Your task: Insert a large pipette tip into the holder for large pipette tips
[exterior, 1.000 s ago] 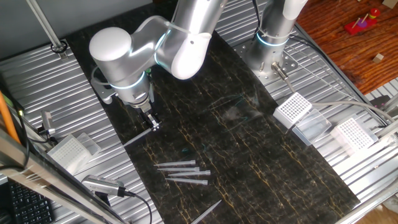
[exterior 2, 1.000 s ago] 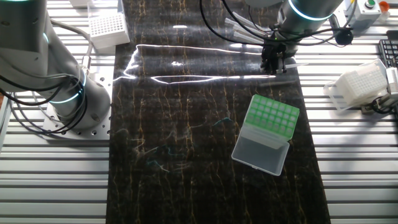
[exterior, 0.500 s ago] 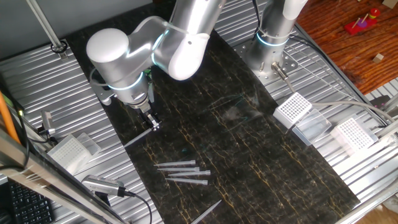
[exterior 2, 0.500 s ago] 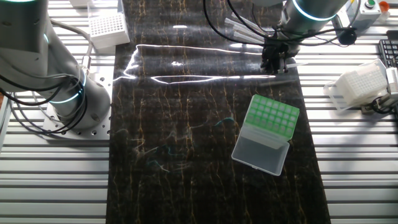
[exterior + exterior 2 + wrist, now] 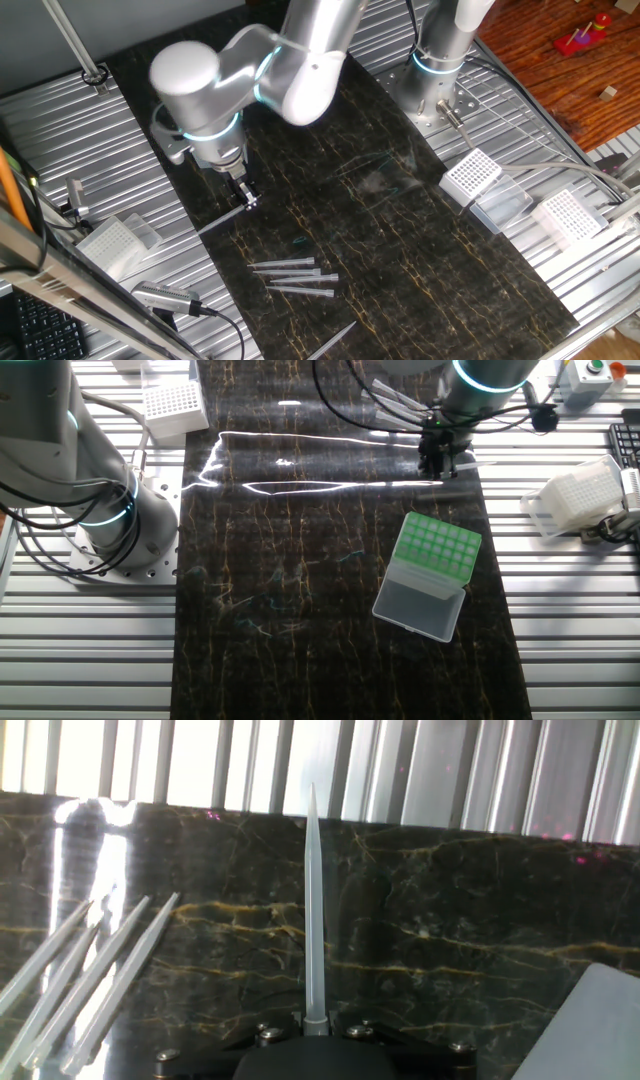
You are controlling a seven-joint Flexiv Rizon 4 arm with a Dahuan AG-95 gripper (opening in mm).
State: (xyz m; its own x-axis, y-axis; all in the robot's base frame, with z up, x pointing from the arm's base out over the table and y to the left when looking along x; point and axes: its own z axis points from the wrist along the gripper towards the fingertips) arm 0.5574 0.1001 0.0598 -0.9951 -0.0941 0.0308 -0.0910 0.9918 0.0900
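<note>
1. The gripper [image 5: 441,468] is closed on the tip [image 5: 311,910]. In the hand view the wide end sits clamped between the fingers and the cone runs straight out along them to its fine point.

2. In the fixed views the tip [image 5: 218,222] juts out nearly level, low over the dark mat [image 5: 320,590], with its point reaching past the mat's edge towards the metal slats.

3. The holder [image 5: 428,574] lies on the mat near the gripper, a little nearer the camera in that view. Its green rack faces up, its lid is folded open flat on the side away from the gripper. Its corner shows pale at the lower right of the hand view.

4. Spare tips [image 5: 295,275] lie loose on the mat on the gripper's far side from the holder, and white racks [image 5: 470,176] stand off the mat.

5. As I judge it, the step in hand is carrying and turning. The tip must be swung point-down before it comes over the green rack.

6. To do it well, I would lift clear first so the long point does not catch the mat or the holder's wall. Then centre the point over one hole and lower straight, keeping the grip firm until the tip seats.
</note>
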